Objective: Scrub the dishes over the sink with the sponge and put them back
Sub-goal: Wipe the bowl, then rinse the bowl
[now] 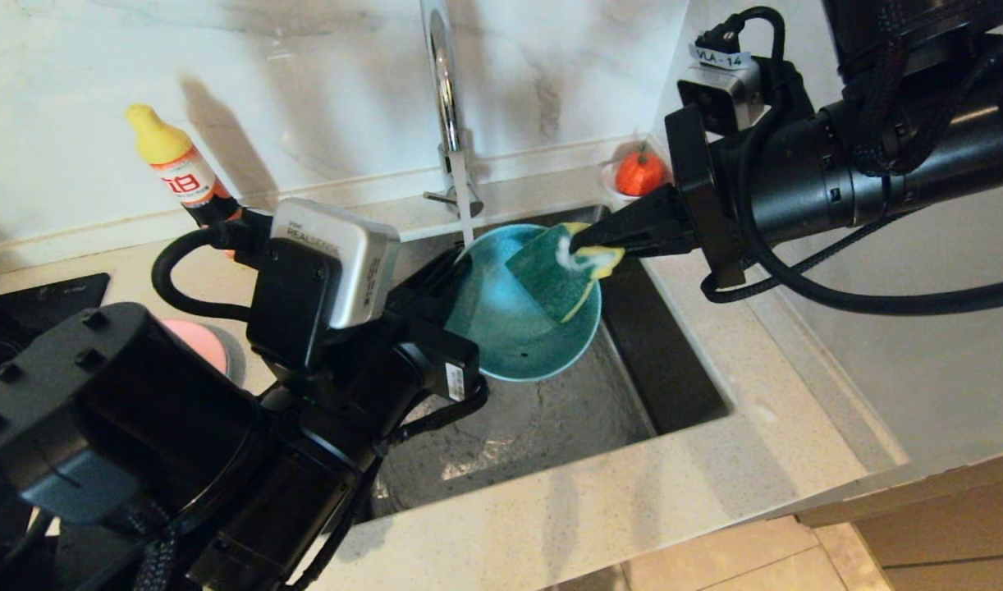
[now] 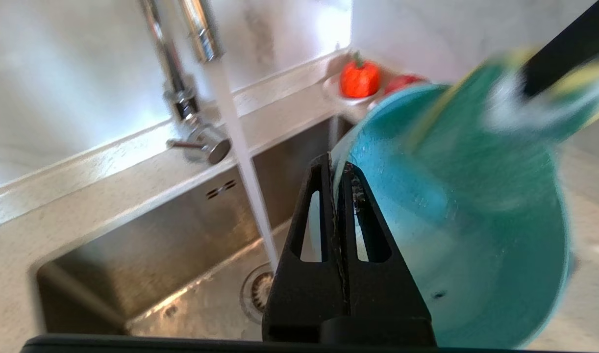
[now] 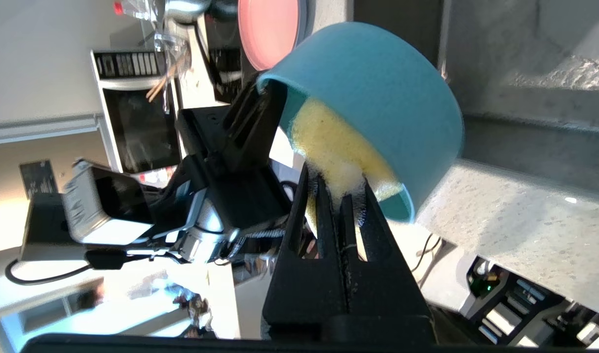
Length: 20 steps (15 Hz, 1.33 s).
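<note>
While water runs from the tap (image 1: pixel 448 98), left gripper (image 1: pixel 460 261) pinches the bowl (image 1: pixel 522 328) rim over the sink (image 1: pixel 551 410); right gripper (image 1: pixel 579 240), clamped on the sponge (image 1: pixel 555 275), presses it inside.

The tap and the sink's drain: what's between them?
Only a running stream of water, falling from the tap toward the drain; the left wrist view shows it.

You have one teal bowl (image 1: pixel 514 316), one sponge (image 1: pixel 561 271) and one pink plate (image 1: pixel 196 343) (mostly hidden behind the left arm) in view at one steel sink (image 1: pixel 534 419) with one chrome tap (image 1: pixel 446 90). You can count one yellow-capped bottle (image 1: pixel 177 168) on the tabletop (image 1: pixel 633 501), two red fruits (image 2: pixel 359 78) in the far corner, and two robot arms.
</note>
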{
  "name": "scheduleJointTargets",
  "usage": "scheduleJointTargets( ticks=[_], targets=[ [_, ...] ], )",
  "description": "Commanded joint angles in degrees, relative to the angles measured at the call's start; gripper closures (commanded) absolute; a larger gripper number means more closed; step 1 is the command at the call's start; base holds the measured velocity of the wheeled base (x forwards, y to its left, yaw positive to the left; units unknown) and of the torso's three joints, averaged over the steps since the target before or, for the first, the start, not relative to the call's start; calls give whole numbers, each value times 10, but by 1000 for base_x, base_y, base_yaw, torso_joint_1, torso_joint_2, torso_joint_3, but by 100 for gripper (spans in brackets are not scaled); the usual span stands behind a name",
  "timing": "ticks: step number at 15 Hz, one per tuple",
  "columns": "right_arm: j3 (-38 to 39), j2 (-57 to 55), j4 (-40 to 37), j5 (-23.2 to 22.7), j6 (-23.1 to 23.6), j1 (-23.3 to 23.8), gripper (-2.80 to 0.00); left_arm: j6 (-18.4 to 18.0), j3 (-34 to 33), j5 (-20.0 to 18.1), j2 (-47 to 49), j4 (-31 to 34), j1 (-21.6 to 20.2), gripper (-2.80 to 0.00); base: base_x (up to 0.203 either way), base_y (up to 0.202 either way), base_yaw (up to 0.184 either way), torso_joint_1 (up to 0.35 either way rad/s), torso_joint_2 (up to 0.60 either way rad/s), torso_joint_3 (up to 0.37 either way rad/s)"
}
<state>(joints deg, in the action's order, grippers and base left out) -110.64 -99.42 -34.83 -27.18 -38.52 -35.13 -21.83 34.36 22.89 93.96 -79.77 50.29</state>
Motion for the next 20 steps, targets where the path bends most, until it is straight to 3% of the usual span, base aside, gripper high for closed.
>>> scheduleJointTargets(
  ticks=[1,11,16,20],
  targets=[
    [3,8,-3,-2,-2,0,0,-1,2,1,6,-6,-6,0,0,0,0,0,0,0],
    [52,73,-10,-6,17,-18,0,31,24,8,55,0,-89,0,0,0,0,0,0,0],
    [73,110,-14,-6,27,-14,0,60,40,43,128,9,-132,0,0,0,0,0,0,0],
    [112,120,-14,-7,55,-1,0,120,72,52,147,80,-162,0,0,0,0,0,0,0]
  ],
)
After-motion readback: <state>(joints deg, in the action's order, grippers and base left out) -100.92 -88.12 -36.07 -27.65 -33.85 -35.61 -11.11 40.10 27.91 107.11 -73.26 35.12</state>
